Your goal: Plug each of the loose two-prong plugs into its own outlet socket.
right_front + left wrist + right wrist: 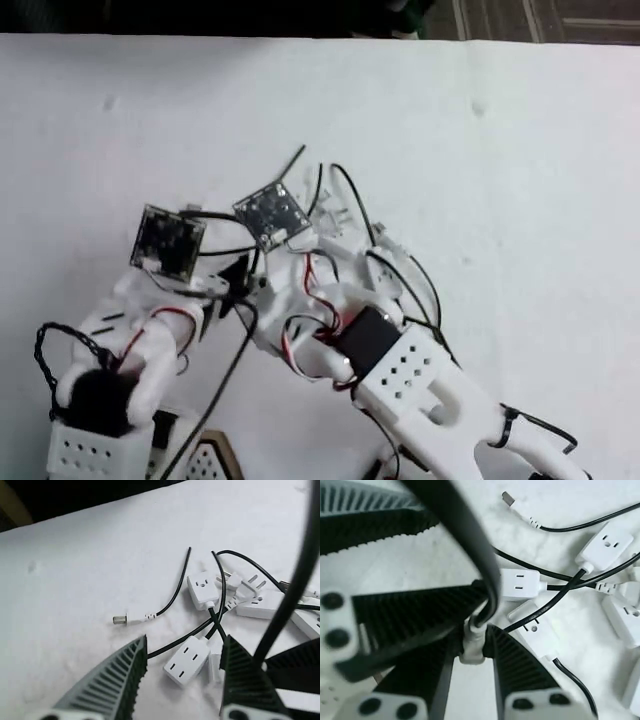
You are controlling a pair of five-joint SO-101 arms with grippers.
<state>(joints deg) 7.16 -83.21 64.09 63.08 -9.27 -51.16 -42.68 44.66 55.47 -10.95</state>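
Right hand (476, 632) clenched on white two-prong plug with black cord (471, 652). Left hand (186, 639) released, fingers spread over white plastic outlet socket (186, 662), mid white tabletop (500, 130), among tangled cords.

Sockets (186, 661) beside plugs (248, 586) on table (75, 570)

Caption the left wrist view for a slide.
Open left gripper over a white socket, with tangled black cords, plugs and more sockets beyond.

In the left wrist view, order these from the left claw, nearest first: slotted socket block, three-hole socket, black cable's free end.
1. Slotted socket block, inside the open left claw.
2. Three-hole socket, beyond it.
3. Black cable's free end, farthest out.
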